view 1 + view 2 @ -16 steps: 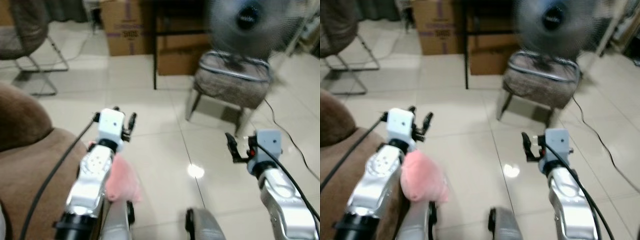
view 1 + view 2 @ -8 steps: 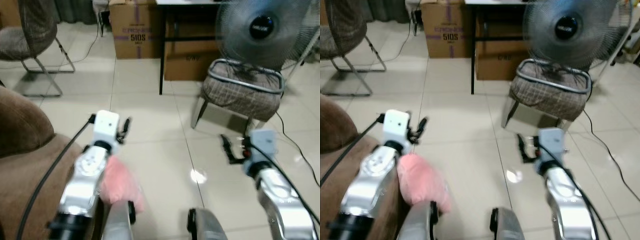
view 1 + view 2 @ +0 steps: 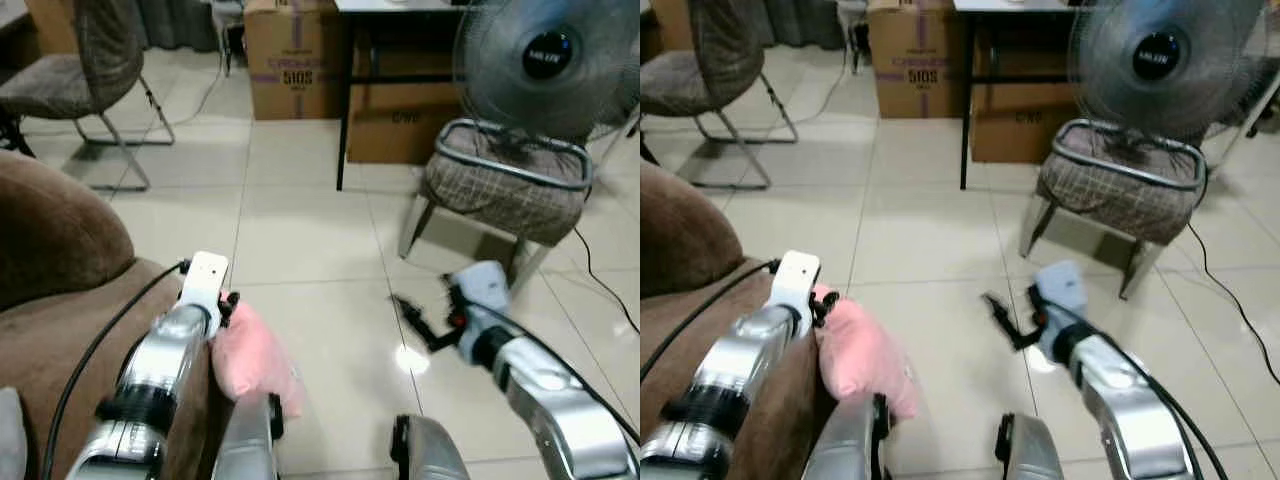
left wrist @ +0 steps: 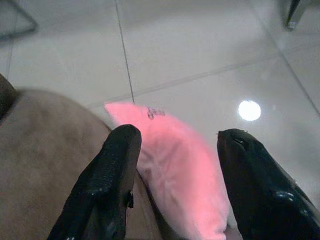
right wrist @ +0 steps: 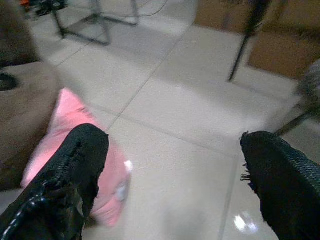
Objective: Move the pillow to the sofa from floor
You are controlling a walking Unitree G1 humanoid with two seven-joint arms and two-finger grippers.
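Note:
A pink pillow [image 3: 250, 355] lies on the tiled floor, leaning against the side of the brown sofa [image 3: 60, 260]. My left gripper [image 4: 180, 134] is open just above the pillow [image 4: 180, 160], one finger [image 4: 107, 175] over the sofa edge [image 4: 45, 150] and the other over the floor side. In the eye views the left wrist [image 3: 205, 280] sits at the pillow's top corner. My right gripper [image 3: 415, 315] hangs open over bare tiles, pointing left toward the pillow [image 5: 65, 130] and well short of it.
A padded stool [image 3: 505, 185] with a standing fan [image 3: 550, 60] behind it is ahead on the right. Cardboard boxes [image 3: 295, 60] and a black table leg [image 3: 342, 130] stand at the back, a metal-framed chair [image 3: 90, 80] at far left. A cable [image 3: 600, 290] runs along the right.
The camera shifted. My left gripper drew back and down from over the floor to the pillow's top. My right gripper swung left and turned toward the pillow.

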